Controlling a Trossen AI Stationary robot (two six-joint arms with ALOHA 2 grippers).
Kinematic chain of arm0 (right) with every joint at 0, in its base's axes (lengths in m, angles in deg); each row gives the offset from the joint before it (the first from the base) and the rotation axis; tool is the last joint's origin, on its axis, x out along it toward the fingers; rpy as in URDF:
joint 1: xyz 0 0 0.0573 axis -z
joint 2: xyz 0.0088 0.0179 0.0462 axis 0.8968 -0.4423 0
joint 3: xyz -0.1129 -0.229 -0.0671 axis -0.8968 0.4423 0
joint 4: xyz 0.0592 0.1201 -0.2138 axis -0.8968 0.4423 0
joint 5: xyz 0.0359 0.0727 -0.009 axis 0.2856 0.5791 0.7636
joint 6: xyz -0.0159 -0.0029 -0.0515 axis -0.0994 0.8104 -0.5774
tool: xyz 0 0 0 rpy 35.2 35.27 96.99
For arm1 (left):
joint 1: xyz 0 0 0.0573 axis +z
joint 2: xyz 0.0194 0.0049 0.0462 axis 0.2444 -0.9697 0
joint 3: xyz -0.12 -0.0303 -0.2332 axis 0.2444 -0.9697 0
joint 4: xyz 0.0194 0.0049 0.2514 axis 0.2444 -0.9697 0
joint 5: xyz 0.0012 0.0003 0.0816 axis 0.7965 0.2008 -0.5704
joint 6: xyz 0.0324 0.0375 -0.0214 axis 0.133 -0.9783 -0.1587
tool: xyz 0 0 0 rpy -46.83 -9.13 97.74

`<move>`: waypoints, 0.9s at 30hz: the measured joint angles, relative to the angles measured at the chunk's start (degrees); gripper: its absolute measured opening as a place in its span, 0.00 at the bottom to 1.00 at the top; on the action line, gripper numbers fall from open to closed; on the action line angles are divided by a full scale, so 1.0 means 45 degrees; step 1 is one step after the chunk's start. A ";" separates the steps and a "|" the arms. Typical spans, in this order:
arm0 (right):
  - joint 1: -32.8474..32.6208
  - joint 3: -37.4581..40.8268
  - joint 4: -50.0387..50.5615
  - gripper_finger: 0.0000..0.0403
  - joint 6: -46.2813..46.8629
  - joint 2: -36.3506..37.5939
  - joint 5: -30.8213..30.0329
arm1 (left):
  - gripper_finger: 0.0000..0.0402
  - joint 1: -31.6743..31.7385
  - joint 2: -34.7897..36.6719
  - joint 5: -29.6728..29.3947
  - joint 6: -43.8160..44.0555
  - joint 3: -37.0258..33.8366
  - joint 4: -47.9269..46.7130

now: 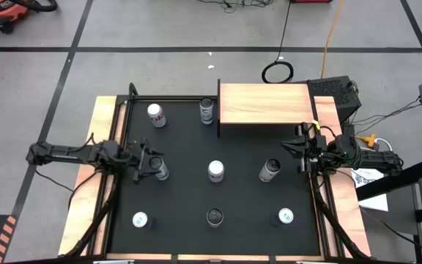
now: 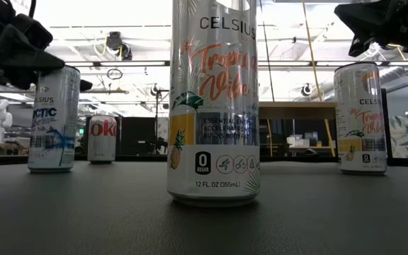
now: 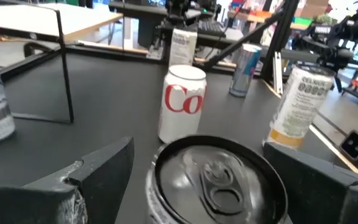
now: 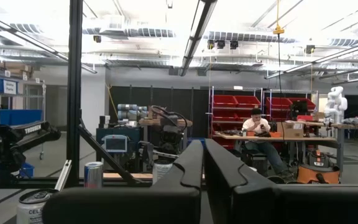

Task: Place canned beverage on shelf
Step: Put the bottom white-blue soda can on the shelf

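Landmark: the rectangular light-wood shelf [image 1: 264, 103] with black metal edge, at the far side of the black mat surface [image 1: 189, 183]; its top carries no can.

Nearest row, farthest from the shelf: three upright cans, among them a dark-topped can [image 1: 215, 217].

Middle row: white Coke can [image 1: 216, 171], upright, centre mat. Silver can [image 1: 160, 169] well left of the shelf; the left tool [image 1: 146, 163] straddles it, fingers [image 3: 98, 168] spread apart either side, not clamped. Upright silver can [image 1: 269, 171] below the shelf.

Right tool [image 1: 301, 147] hovers near the shelf's right front corner, fingers together, holding nothing.

Far row: slim silver can [image 1: 207, 111] just beside the shelf's left edge; white can [image 1: 156, 115] farther left.
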 joint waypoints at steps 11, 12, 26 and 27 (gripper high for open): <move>0.0000 0.0000 0.0000 0.00 0.0000 -0.0002 0.0000 | 0.89 -0.0386 -0.0994 -0.0199 0.0012 0.0000 0.0000; 0.0000 0.0000 0.0000 0.00 0.0000 0.0001 0.0000 | 0.89 -0.0386 -0.1060 -0.0270 0.0011 0.0000 0.0005; 0.0000 0.0000 0.0000 0.00 0.0000 0.0000 0.0000 | 0.77 -0.0386 -0.1314 -0.0520 0.0542 0.0000 0.0010; 0.0000 0.0000 0.0000 0.00 0.0000 0.0003 0.0000 | 0.74 -0.0386 -0.1314 -0.0520 0.0682 0.0000 0.0010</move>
